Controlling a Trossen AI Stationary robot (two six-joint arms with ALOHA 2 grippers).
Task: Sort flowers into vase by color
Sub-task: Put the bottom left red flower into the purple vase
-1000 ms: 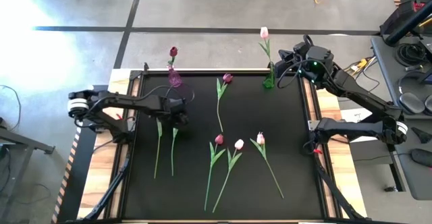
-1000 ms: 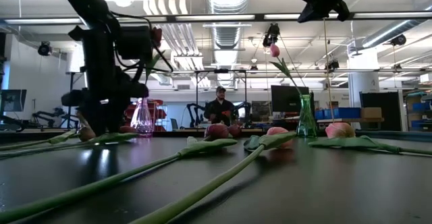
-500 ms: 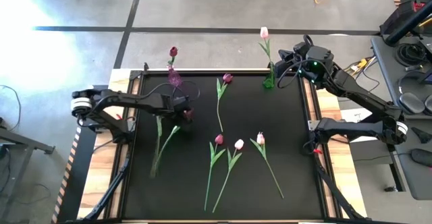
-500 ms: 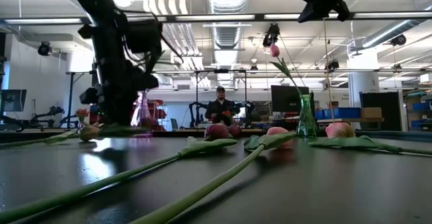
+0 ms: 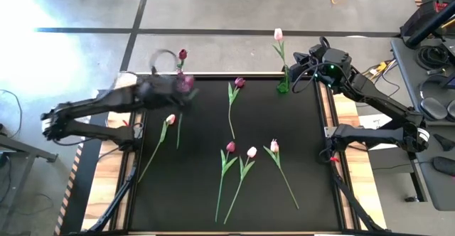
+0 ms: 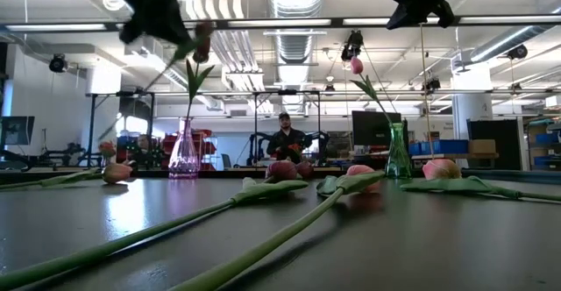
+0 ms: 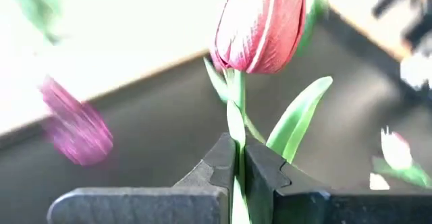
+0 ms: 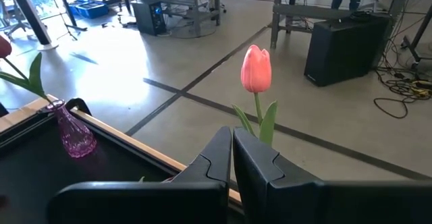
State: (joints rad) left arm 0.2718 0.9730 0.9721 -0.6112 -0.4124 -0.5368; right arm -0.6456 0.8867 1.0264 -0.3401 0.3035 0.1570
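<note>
My left gripper [image 5: 182, 88] is shut on a dark magenta tulip [image 7: 263, 23], raised beside the purple vase [image 5: 184, 80] at the table's far left. That vase [image 6: 184, 155] holds one magenta tulip [image 5: 183, 54]. My right gripper [image 5: 294, 68] is shut and high beside the green vase [image 5: 283, 85], which holds a pale pink tulip [image 8: 256, 69] beyond the fingers. Lying on the mat are a pale tulip [image 5: 169, 119], a magenta tulip [image 5: 239, 82], another magenta one [image 5: 230, 147] and two pale ones [image 5: 252, 152] [image 5: 274, 146]. My left gripper pinches the magenta tulip's thin green stem [image 7: 235, 137] between its two fingers, a little below the head and leaves. The head stands out beyond the fingertips. The tulip is lifted off the mat, and its long stem [image 5: 178, 131] trails below the gripper toward the near side.
The black mat [image 5: 306, 158] is framed by wooden table edges. A person [image 6: 285, 138] sits in the room behind the table. Cables and equipment lie at the far right, off the table.
My left gripper has risen from the mat's left part with the magenta tulip and gone toward the far edge, to the purple vase. The tulip is lifted clear. The pale tulip beside it has been turned and now lies slanting.
</note>
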